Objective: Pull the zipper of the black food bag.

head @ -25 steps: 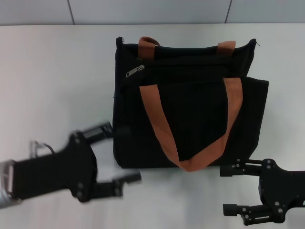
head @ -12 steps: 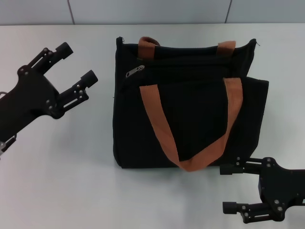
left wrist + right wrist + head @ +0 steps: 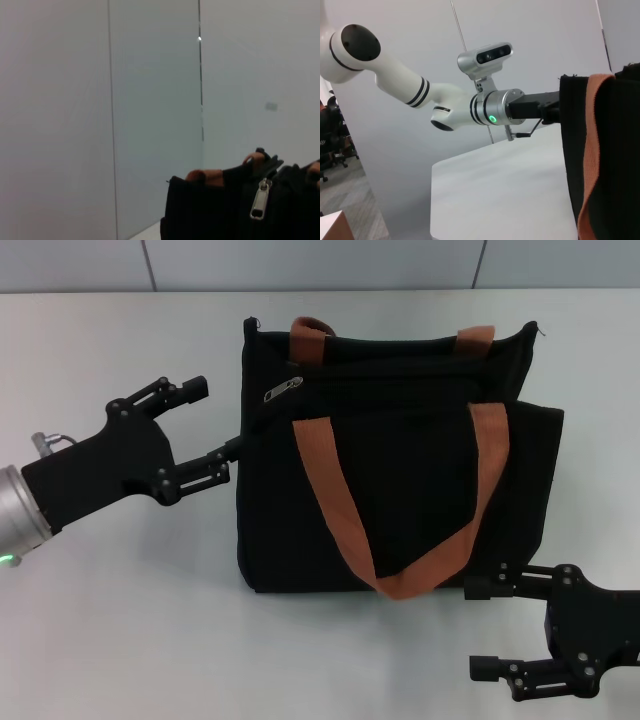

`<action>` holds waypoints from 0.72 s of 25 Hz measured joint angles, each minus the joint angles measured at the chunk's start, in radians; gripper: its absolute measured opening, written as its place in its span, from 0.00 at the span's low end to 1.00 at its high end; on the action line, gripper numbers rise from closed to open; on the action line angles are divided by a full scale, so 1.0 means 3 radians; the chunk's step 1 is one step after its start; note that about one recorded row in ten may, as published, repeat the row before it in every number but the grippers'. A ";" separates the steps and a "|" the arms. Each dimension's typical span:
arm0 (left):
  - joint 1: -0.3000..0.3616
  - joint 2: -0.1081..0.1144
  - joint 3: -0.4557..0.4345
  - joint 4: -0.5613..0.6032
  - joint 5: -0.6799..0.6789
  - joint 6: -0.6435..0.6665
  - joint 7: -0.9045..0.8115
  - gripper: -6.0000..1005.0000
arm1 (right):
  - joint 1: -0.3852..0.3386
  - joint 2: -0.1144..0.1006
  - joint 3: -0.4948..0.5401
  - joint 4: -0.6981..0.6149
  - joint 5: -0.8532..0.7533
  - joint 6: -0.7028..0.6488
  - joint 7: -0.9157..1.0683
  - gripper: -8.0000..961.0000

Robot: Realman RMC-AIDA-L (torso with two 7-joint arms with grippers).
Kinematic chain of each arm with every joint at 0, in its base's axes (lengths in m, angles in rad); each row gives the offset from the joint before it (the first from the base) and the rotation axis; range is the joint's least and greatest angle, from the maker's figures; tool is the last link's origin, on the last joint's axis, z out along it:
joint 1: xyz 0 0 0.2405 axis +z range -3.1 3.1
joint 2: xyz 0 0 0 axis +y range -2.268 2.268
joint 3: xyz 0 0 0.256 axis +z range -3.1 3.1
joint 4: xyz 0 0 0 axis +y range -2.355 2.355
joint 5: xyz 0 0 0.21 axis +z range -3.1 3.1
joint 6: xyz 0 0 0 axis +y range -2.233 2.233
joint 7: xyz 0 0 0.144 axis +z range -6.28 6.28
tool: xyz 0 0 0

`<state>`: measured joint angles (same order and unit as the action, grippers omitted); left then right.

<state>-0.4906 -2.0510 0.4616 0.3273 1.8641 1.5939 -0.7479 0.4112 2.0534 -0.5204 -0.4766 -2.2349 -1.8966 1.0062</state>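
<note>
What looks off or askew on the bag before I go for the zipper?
Nothing stands out. The black food bag stands upright on the table, zipper near its left corner. Left claw is open beside the bag; right claw open near its lower right.

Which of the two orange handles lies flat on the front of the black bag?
The long handle, a U-shaped loop of webbing spread over the front panel of the black food bag. The far handle shows only as two short ends at the bag's top edge.
</note>
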 joint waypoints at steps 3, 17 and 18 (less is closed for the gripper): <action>-0.0052 -0.0021 0.0002 0.0030 0.0024 -0.0144 0.0021 0.82 | 0.0000 0.0001 0.0002 -0.0011 0.0000 0.0004 0.0000 0.81; -0.0219 -0.0052 0.0176 0.0144 -0.0058 -0.0475 0.0028 0.77 | 0.0028 0.0013 0.0001 0.0001 0.0040 0.0008 0.0000 0.79; -0.0219 -0.0052 0.0176 0.0144 -0.0058 -0.0475 0.0028 0.74 | 0.0029 0.0018 0.0001 0.0001 0.0049 0.0008 0.0000 0.79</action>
<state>-0.5563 -2.0666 0.5145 0.3705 1.8468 1.4514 -0.7394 0.4198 2.0587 -0.5200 -0.4763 -2.2201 -1.8943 1.0063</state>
